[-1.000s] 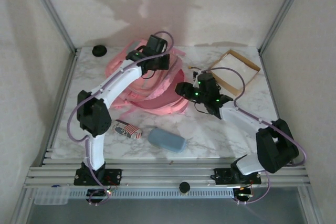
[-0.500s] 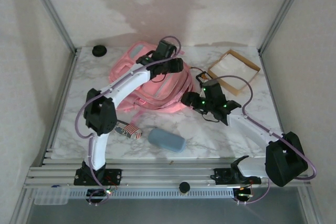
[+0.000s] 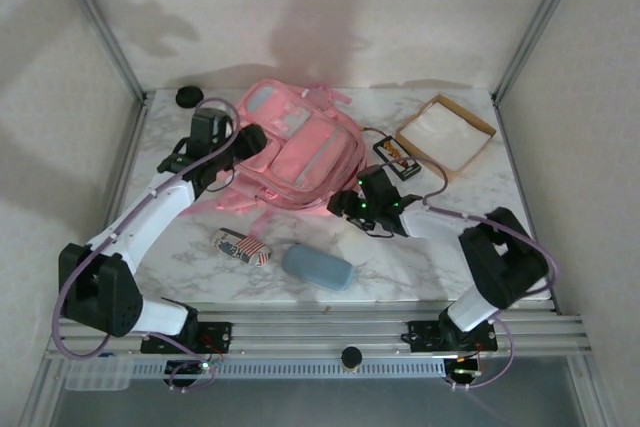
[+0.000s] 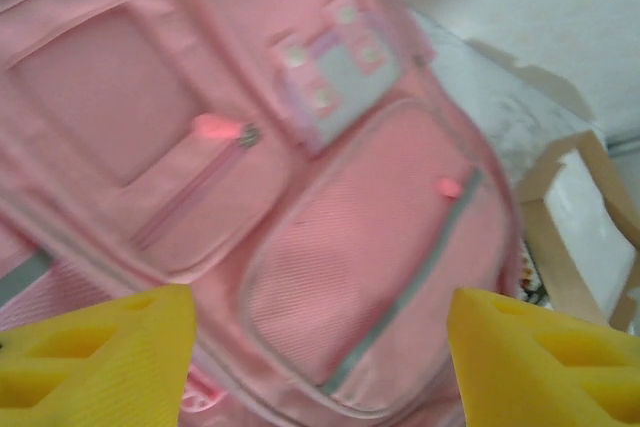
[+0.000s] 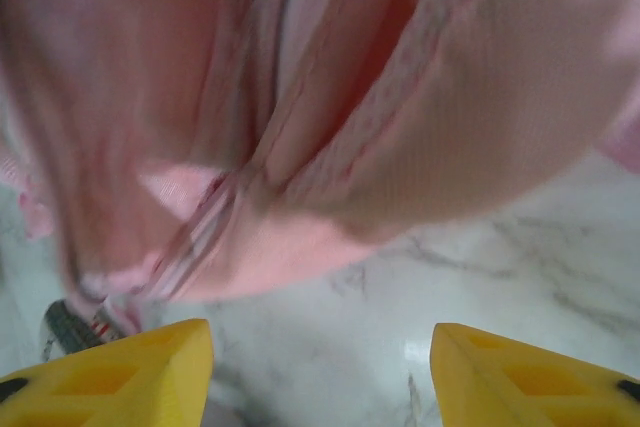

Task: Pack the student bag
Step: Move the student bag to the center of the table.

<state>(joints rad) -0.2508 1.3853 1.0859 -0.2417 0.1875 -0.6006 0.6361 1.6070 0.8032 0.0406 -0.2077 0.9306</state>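
Right now the student bag lies flat on the marble table, front pockets up, toward the far side. My left gripper hovers at its left edge, fingers spread wide with nothing between them. My right gripper sits low by the bag's near right corner, also spread and empty, bare marble showing between its fingers. The blue-grey case and striped pouch lie loose on the near side, well outside the bag, so I judge nothing is packed yet. The pockets look zipped, and the step in hand seems to be closing the bag. Next I'd need one arm to pin the fabric while the other pinches the pink zip pull.
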